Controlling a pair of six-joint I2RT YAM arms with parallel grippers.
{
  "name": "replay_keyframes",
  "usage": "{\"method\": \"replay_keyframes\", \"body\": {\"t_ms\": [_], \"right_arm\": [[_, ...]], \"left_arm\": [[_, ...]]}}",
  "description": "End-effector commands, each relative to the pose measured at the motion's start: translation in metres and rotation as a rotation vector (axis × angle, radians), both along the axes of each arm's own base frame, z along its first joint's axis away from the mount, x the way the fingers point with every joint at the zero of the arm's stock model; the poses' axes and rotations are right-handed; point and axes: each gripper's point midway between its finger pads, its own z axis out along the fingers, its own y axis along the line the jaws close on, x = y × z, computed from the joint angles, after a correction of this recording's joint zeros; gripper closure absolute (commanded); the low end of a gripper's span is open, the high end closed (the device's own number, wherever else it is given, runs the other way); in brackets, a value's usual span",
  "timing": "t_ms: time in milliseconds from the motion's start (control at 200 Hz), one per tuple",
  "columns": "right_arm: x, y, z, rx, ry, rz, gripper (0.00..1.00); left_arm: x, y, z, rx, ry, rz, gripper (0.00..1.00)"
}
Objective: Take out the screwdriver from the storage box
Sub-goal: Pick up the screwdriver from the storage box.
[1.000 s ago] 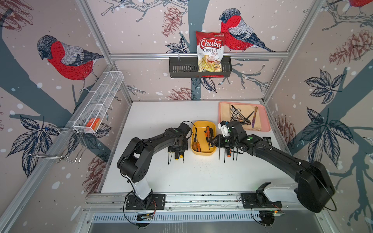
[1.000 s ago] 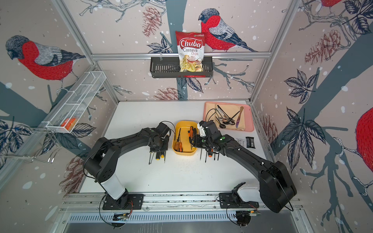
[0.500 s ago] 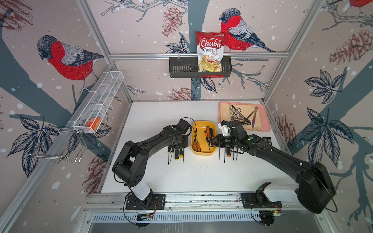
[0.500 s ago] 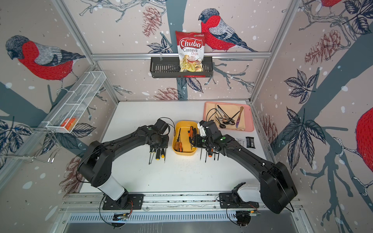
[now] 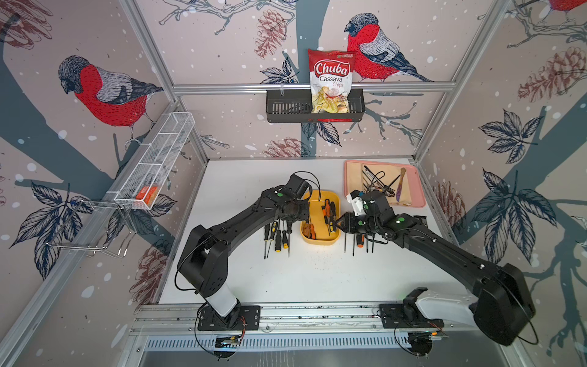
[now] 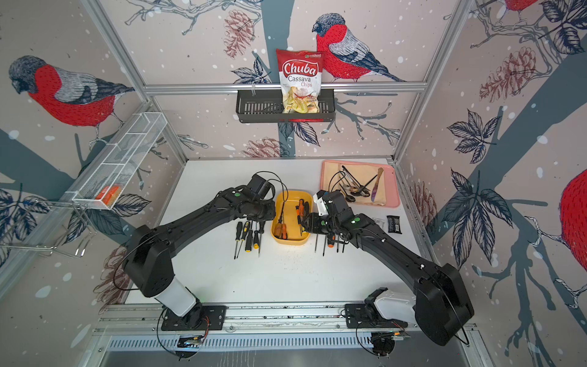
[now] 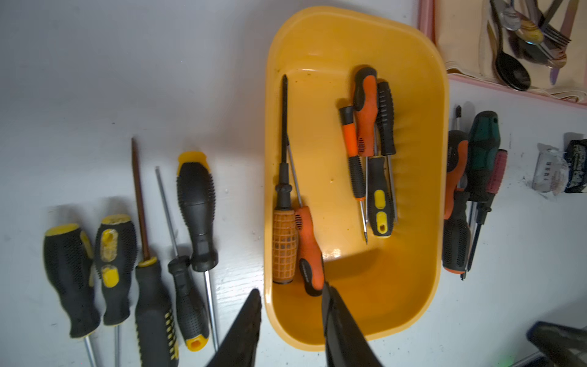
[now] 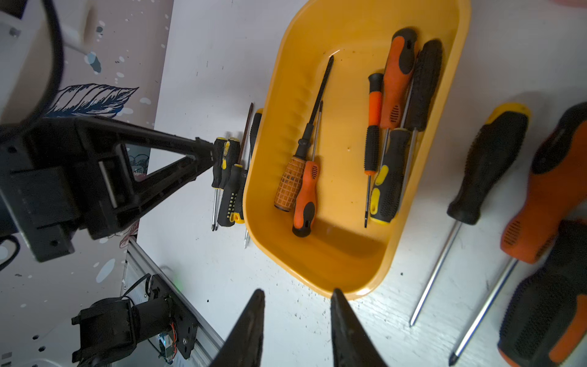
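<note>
The yellow storage box (image 5: 320, 244) (image 6: 290, 242) sits mid-table between my two arms. Inside lie several screwdrivers: an orange lattice-handled one (image 7: 284, 248) beside an orange-and-black one (image 7: 308, 251), and a cluster along the opposite wall (image 7: 365, 111) (image 8: 397, 95). My left gripper (image 7: 292, 289) is open and empty, raised over the box's end wall (image 7: 381, 286), with one finger outside the rim and one above the orange-and-black handle. My right gripper (image 8: 298, 292) is open and empty over bare table just off the box's corner (image 8: 333, 260). In a top view its tip (image 5: 337, 222) is at the box's right rim.
Several screwdrivers lie in a row left of the box (image 5: 278, 236), several more right of it (image 5: 359, 243). A pink tray (image 5: 417, 193) with cutlery sits at the back right. Small packets (image 6: 394, 224) lie by the right wall. A black basket (image 5: 286, 109) and wire shelf (image 5: 152, 165) hang on the walls.
My left gripper has come away from the row of screwdrivers left of the box and moved over the box's edge. The right gripper has barely moved.
</note>
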Motion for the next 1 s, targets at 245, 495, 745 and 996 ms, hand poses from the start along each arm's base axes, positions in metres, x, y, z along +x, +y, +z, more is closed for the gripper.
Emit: {"method": "replay_keyframes", "body": {"t_ms": [245,495,745,996], "right_arm": [[-0.009,-0.016,0.003,0.006,-0.024,0.025,0.58],[-0.011,-0.021,0.0,0.015,-0.016,0.03,0.58],[-0.01,-0.025,-0.004,0.018,-0.008,0.029,0.58],[-0.007,-0.028,-0.007,0.015,-0.002,0.024,0.58]], "left_arm": [[0.004,-0.044,-0.012,-0.007,0.043,-0.036,0.63],[0.007,-0.049,-0.041,0.055,0.091,-0.016,0.59],[0.001,-0.045,-0.071,0.111,0.144,0.015,0.57],[-0.004,-0.046,-0.094,0.125,0.183,0.02,0.58]]}}
